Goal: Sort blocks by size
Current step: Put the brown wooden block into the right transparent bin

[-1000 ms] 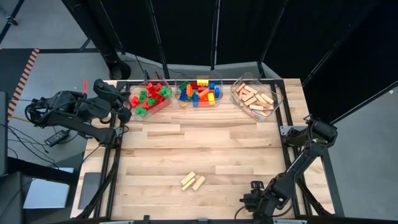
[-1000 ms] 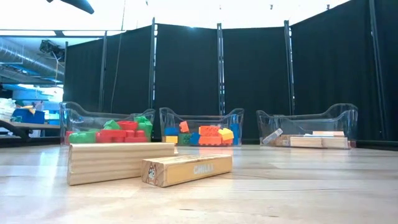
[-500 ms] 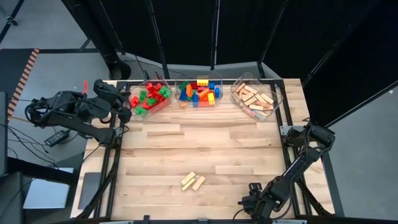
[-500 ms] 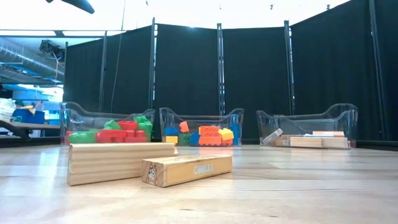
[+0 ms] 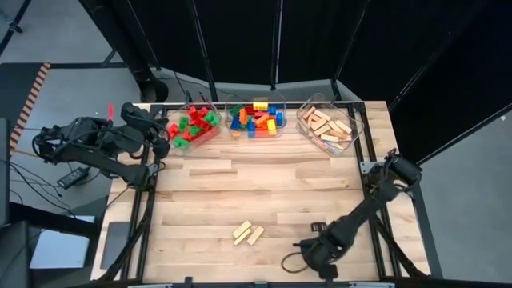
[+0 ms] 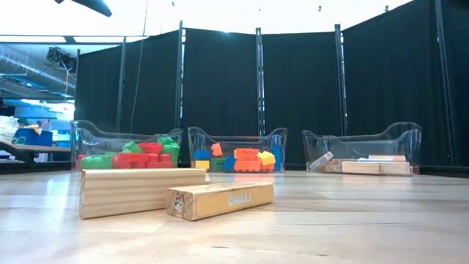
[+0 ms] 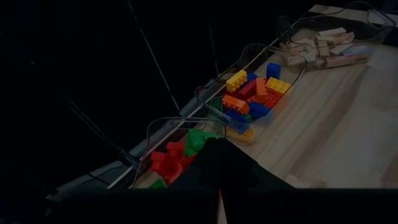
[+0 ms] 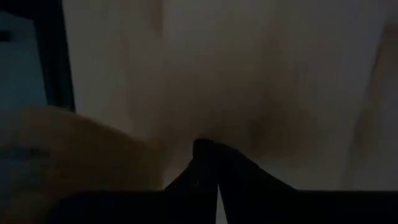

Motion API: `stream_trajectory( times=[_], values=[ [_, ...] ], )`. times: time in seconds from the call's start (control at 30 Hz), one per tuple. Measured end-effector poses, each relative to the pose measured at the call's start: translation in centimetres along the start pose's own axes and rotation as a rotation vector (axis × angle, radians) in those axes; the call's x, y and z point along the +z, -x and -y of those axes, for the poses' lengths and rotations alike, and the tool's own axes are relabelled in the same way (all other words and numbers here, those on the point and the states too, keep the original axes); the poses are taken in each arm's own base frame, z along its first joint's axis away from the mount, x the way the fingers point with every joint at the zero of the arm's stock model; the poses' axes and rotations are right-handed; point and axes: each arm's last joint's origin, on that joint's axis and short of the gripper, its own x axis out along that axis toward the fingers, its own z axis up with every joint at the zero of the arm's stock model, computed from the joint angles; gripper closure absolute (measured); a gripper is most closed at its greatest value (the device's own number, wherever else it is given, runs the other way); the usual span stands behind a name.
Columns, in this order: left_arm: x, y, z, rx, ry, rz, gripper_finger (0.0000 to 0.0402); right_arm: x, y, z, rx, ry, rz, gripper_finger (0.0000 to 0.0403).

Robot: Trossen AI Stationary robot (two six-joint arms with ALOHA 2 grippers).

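Three tan wooden blocks lie close together on the table near its front edge; the low view shows a wide one behind a narrower one. My right gripper is shut and hangs low over the table to the right of them, near the front edge, with nothing between its fingers. My left gripper waits shut at the table's far left corner, beside the bin of red and green blocks; its own view shows the closed fingers.
Three clear bins stand along the far edge: the left one with red and green bricks, the middle one with mixed coloured bricks, the right one with tan bars. Bare wood lies between the bins and the three bars.
My right arm has swung along the near edge toward the table's left, bringing its gripper closer to the three wooden blocks. The blocks have stayed where they were.
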Motion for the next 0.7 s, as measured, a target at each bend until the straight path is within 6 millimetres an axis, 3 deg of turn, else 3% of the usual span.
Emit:
stream_trajectory(
  times=[0.3,0.5,0.6,0.7],
  values=[
    [0.0,0.0,0.0,0.002,-0.006,-0.002,0.0397,3.0,1.2,4.7,-0.098,0.044,0.045,0.0392],
    [-0.1,0.0,0.0,0.003,-0.029,-0.004,0.0397,2.7,4.5,7.7,-0.334,0.028,0.105,0.0382],
    [-0.1,0.0,0.0,0.003,-0.042,-0.004,0.0397,3.5,8.3,6.8,-0.181,0.044,0.307,0.0384],
    [-0.1,0.0,0.0,0.003,-0.062,-0.004,0.0397,3.7,10.2,5.4,0.028,0.155,0.398,0.0372]
  ],
)
